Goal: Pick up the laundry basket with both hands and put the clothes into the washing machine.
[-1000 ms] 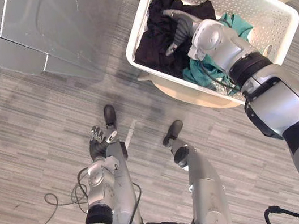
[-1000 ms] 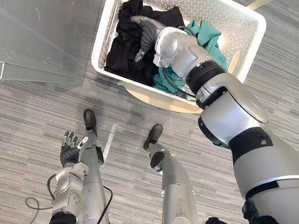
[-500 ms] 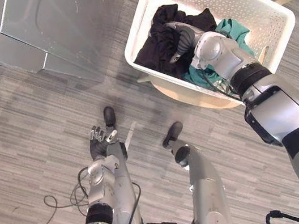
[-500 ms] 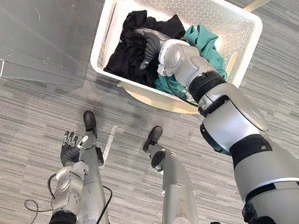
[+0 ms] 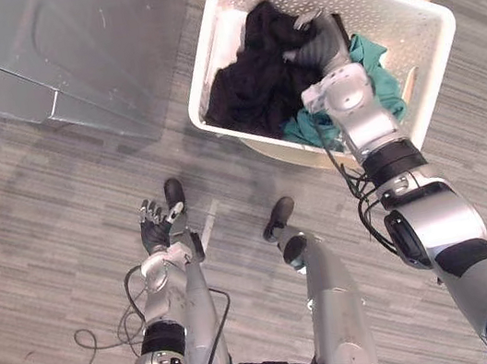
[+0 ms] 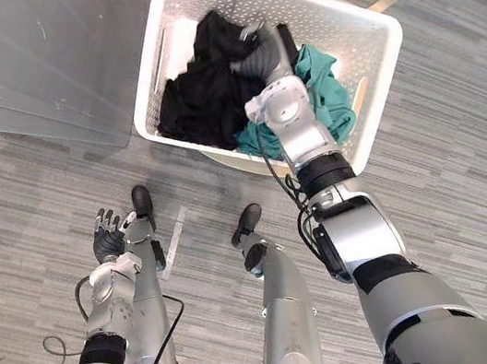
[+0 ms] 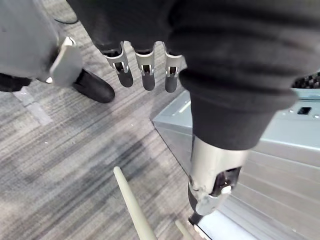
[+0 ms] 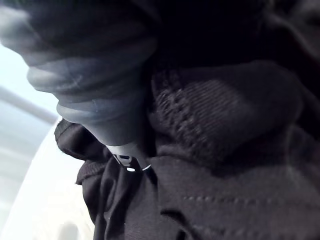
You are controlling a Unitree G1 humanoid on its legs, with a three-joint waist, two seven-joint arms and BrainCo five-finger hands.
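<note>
The head views are showing the grey washing machine [image 5: 81,50] off to the left of the right hand [image 6: 267,52], which is moving inside the white laundry basket [image 5: 394,21]. The right wrist view is showing black clothes [image 8: 225,125] swallowing its fingertips, so I cannot tell its grip. A teal garment [image 6: 328,98] is lying beside its wrist. The left hand [image 7: 145,70] is hanging low, fingers straight, holding nothing.

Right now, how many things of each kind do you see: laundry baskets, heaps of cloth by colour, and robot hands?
White laundry basket: 1
Black clothing heap: 1 (number of garments in it cannot be told)
Teal garment: 1
Robot hands: 2, the left hand over the floor and the right hand in the basket
Total: 5
</note>
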